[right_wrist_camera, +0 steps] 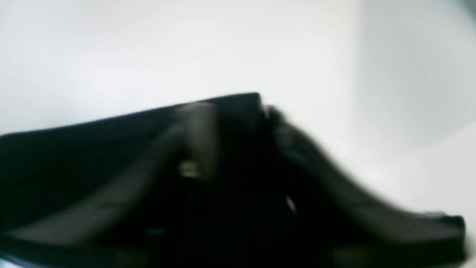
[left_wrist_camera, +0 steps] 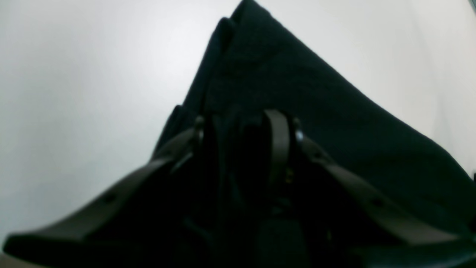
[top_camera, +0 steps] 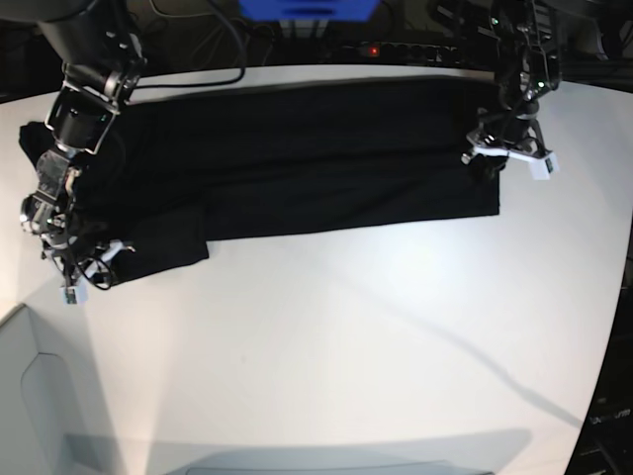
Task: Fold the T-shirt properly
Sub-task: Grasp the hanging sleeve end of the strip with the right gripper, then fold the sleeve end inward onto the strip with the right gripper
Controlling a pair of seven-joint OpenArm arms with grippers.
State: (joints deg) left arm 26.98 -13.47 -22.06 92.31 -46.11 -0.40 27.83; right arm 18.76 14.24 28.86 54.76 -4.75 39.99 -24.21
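Observation:
The black T-shirt (top_camera: 297, 168) lies as a long band across the far part of the white table (top_camera: 346, 346), with a sleeve (top_camera: 158, 247) sticking out at the lower left. No print shows. My left gripper (top_camera: 492, 163) is at the shirt's right end, and in the left wrist view it (left_wrist_camera: 241, 126) is part open over the black cloth (left_wrist_camera: 316, 93). My right gripper (top_camera: 79, 272) is at the sleeve's left end. The right wrist view is blurred, but there it (right_wrist_camera: 238, 111) is closing on black cloth (right_wrist_camera: 74, 149).
A blue object (top_camera: 307, 8) and cables (top_camera: 198, 69) sit behind the table's far edge. A grey panel (top_camera: 40, 416) stands at the lower left. The table's curved edge (top_camera: 603, 327) runs down the right side.

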